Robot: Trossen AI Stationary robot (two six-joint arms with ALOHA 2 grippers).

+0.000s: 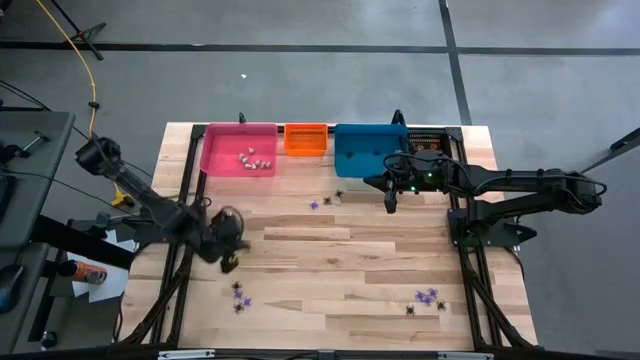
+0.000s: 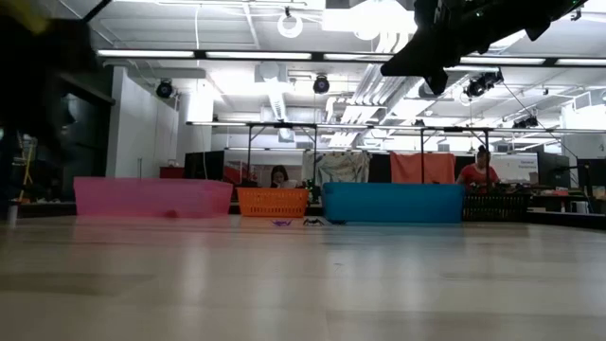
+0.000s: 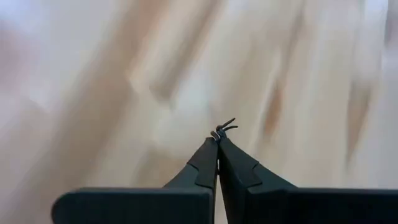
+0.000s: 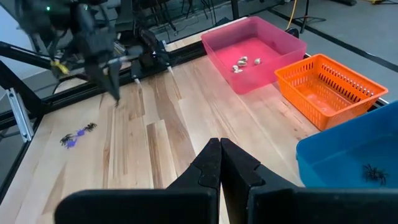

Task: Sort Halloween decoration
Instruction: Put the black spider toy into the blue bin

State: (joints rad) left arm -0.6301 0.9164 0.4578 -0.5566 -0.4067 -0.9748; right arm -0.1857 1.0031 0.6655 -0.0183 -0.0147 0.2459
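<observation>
Pinching a tiny black spider trinket (image 3: 224, 127) at its fingertips, the left gripper (image 3: 217, 138) is lifting over the table's left side — presumably bound for the blue bin (image 1: 370, 150) — while the right gripper (image 1: 390, 205), clenched empty, is waiting beside it.

Tabletop (image 3: 124, 74) blurred beyond left hand (image 3: 217, 138)
</observation>
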